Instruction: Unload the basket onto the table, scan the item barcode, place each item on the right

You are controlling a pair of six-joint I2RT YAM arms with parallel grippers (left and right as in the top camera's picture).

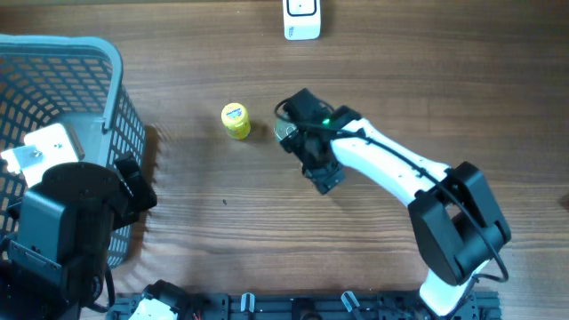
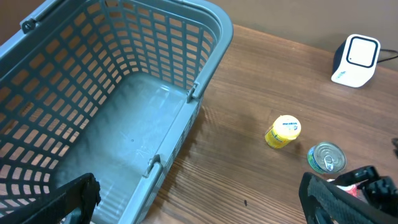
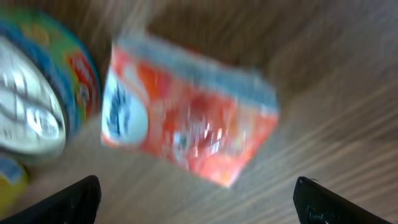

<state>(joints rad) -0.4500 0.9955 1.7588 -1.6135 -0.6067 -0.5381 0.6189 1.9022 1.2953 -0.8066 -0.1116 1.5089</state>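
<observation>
A red and white box (image 3: 186,118) lies on the wooden table, blurred, just ahead of my right gripper (image 3: 199,205), whose fingers stand wide open on either side with nothing between them. In the overhead view my right gripper (image 1: 304,129) hides the box. A tin can (image 3: 31,99) with a silver lid (image 1: 286,133) stands beside the box. A small yellow bottle (image 1: 236,120) stands left of the can. The white barcode scanner (image 1: 302,20) sits at the table's far edge. My left gripper (image 2: 199,208) is open and empty over the basket rim.
A grey plastic basket (image 1: 111,98) fills the left side; the part of its floor (image 2: 124,137) that shows is bare. The yellow bottle (image 2: 283,130), the can (image 2: 326,157) and the scanner (image 2: 356,60) show in the left wrist view.
</observation>
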